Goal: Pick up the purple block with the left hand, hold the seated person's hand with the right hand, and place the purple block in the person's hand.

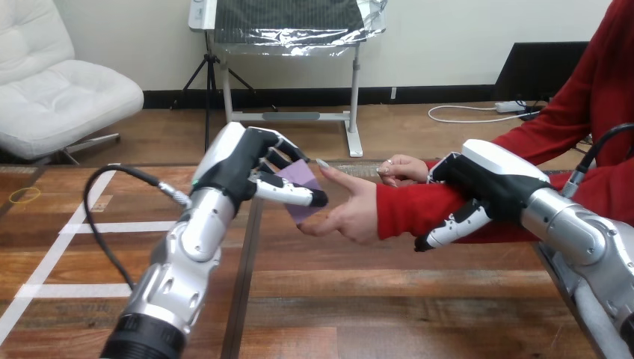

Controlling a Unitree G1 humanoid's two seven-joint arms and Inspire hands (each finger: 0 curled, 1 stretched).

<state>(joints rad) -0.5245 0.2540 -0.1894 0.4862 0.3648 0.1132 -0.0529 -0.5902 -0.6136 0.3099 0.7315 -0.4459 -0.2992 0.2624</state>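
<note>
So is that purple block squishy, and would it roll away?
Probably not squishy: the purple block shows straight edges while the left hand pinches it. With flat faces it likely slides or tips, not rolls. It seems light; a simple pinch carries it.

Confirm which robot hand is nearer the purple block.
Left. The left hand pinches the block between thumb and fingers. The right hand sits apart at the view's right, curled round the person's forearm.
</note>
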